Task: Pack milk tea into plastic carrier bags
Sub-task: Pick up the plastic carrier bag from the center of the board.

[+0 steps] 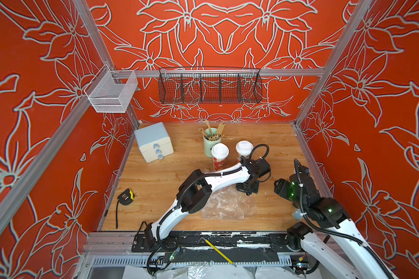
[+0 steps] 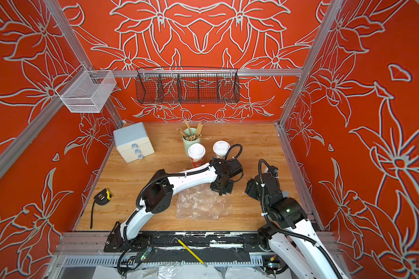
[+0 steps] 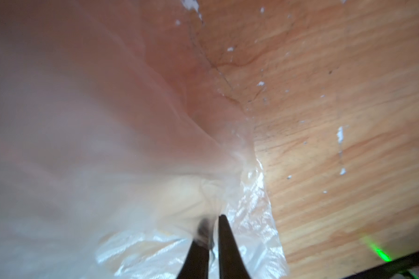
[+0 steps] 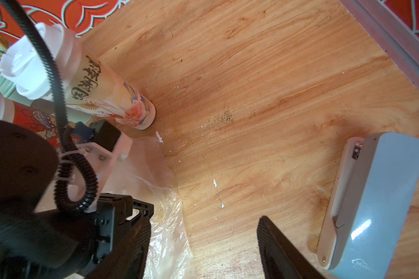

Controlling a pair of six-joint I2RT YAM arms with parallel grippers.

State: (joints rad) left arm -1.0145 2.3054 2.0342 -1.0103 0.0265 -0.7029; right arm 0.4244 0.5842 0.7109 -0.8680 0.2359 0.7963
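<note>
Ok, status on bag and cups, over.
Left hand shut on plastic bag. Right hand open, empty. Red cup, cream cup upright, unbagged. Stapler beside right hand.

The red cup (image 1: 219,157) and cream cup (image 1: 244,149) stand upright, near each other, toward the rear of the counter (image 1: 167,183), the red one just beside a green holder of wooden sticks (image 1: 209,144). The plastic bag (image 1: 228,205) lies crumpled on the counter in front of them, with the left gripper (image 1: 248,192) down at its far edge, jaws closed on it. The right gripper (image 1: 279,188) hangs beside the bag, apart from it.
</note>
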